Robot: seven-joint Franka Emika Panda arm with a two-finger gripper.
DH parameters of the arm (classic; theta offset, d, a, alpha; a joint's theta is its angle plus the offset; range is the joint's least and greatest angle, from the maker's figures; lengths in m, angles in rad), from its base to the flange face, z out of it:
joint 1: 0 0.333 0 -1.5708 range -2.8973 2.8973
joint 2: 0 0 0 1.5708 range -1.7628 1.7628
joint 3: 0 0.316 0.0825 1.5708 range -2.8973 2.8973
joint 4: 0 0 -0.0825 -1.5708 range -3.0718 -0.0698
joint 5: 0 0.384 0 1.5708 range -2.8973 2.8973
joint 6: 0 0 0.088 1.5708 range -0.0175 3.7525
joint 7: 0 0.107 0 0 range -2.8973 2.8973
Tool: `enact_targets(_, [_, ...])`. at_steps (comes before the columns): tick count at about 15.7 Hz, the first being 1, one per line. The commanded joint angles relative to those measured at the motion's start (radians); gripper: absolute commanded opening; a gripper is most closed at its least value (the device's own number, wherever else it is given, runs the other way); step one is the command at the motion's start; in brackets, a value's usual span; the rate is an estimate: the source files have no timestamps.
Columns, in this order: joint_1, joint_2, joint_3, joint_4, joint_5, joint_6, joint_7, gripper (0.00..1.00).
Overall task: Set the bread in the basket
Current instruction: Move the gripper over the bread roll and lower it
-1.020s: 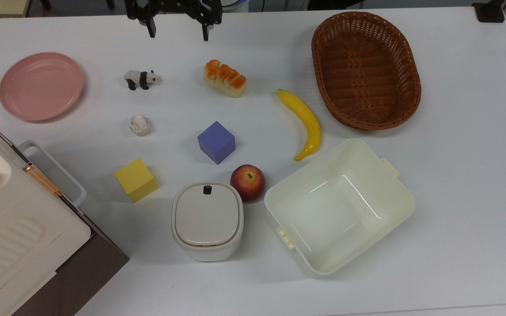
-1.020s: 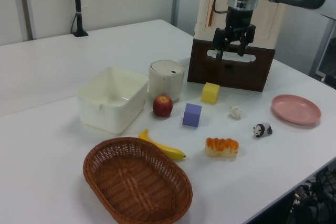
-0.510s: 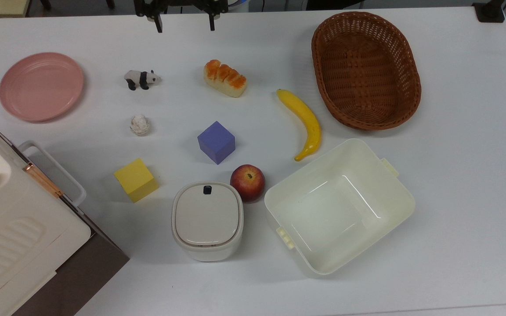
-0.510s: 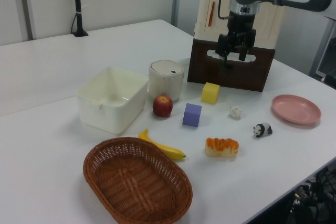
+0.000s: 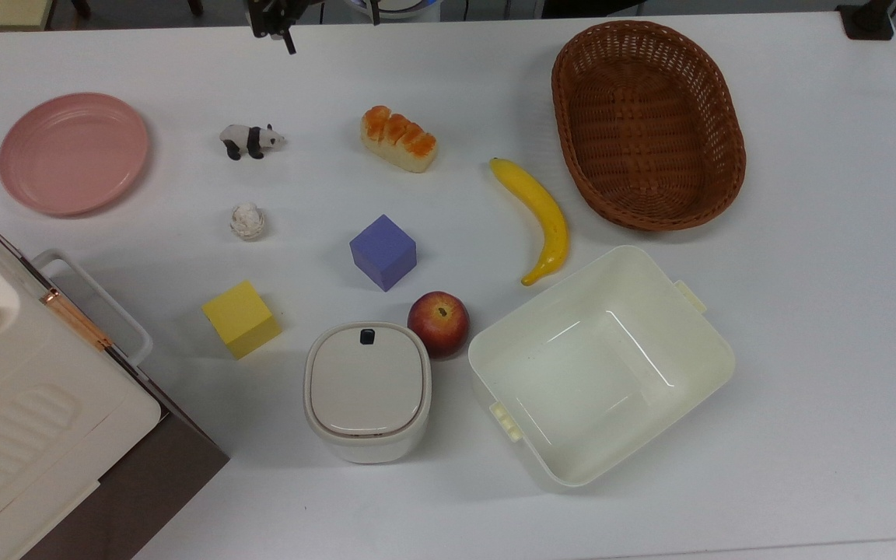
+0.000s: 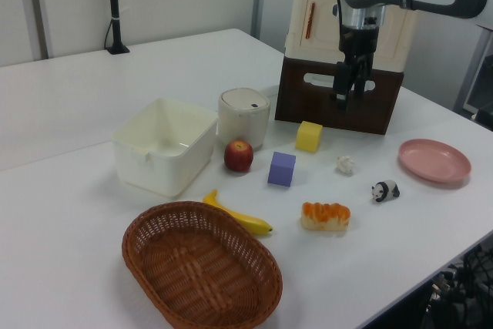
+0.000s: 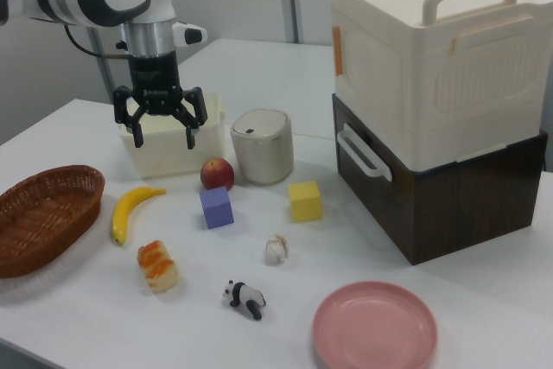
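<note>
— Since a second ago, what has moved?

— Only the gripper (image 7: pixel 163 129). It has slid toward the top view's upper edge, so just one dark finger and the tip of the other still poke into that frame, and in the left view it has turned from facing the camera broadly to standing edge-on in front of the brown box (image 6: pixel 339 105). Nothing on the table (image 5: pixel 821 311) has shifted.

— How is the gripper set?

— In the right view its two fingers are spread wide apart with nothing between them, hanging above the table in front of the cream tub (image 7: pixel 164 149).

— And the bread (image 5: pixel 398 138)?

— It lies flat on the table, untouched, glossy orange top up. In the top view it sits between the panda figure (image 5: pixel 251 140) on the top view's left and the banana (image 5: pixel 537 214) on the top view's right, with the purple cube (image 5: pixel 383 251) below it.

— The basket (image 5: pixel 648 124)?

— Upright and holding nothing, at the top view's upper right, well apart from the bread, the banana lying between them.

— Anything else around?

— A red apple (image 5: pixel 438 323) just beside a lidded cream canister (image 5: pixel 367 391), a yellow cube (image 5: pixel 240 318), a small white crumpled ball (image 5: pixel 247 222), and a pink plate (image 5: pixel 73 152) at the top view's left. A cream case (image 7: pixel 432 49) is stacked on the brown box.
</note>
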Motion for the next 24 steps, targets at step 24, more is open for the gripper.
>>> enact_targets(24, [0.079,0.020,0.140,-0.559,-0.287,0.444,-0.245,1.00])
